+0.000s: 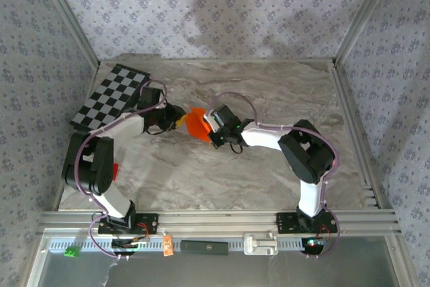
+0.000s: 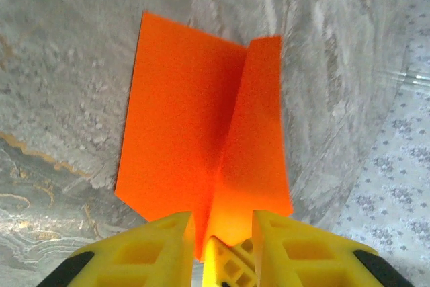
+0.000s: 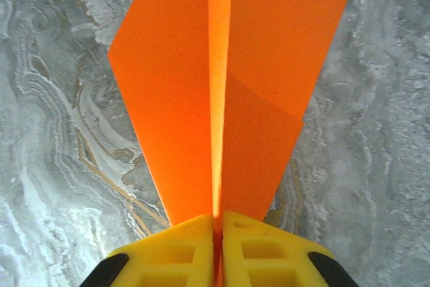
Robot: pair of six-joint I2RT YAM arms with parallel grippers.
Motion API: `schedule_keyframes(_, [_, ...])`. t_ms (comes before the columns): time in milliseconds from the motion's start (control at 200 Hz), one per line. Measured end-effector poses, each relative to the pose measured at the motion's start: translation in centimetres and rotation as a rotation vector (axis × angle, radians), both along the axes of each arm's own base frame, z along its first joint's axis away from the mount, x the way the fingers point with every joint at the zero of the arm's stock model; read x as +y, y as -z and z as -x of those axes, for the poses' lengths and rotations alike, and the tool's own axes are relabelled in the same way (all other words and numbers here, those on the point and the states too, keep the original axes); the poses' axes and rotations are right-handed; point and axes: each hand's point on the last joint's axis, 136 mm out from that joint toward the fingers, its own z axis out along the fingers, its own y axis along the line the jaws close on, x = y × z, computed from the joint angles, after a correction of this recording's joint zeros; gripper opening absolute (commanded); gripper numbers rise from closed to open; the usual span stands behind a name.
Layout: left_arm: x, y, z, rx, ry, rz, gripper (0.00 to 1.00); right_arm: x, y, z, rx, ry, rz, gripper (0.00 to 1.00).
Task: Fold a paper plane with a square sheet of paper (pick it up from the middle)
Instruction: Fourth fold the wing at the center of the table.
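At your right gripper (image 3: 217, 218), the jaws are pressed together on the centre crease of the orange paper plane (image 3: 262, 65), and both wings fan away from the pads. Your left gripper (image 2: 223, 218) jaws stand narrowly apart with nothing in the gap; the plane is still beyond the fingertips. From overhead you see the two grippers nose to nose, plane between them, over the marble table (image 1: 269, 92) near its middle. Checkerboard (image 1: 111, 97) lies far left, well apart. Small red block (image 1: 115, 169) sits beside the left arm's elbow.
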Motion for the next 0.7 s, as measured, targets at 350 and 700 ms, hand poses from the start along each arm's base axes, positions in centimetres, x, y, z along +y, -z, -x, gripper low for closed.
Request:
schedule_keyframes(350, [-4.1, 3.8, 1.9, 0.056, 0.111, 0.031, 0.38, 0.4, 0.0, 0.5, 0.087, -0.045, -0.113, 0.11])
schedule_keyframes(700, [-4.9, 3.8, 1.2, 0.008, 0.138, 0.053, 0.43, 0.4, 0.0, 0.1, 0.154, -0.035, -0.2, 0.12])
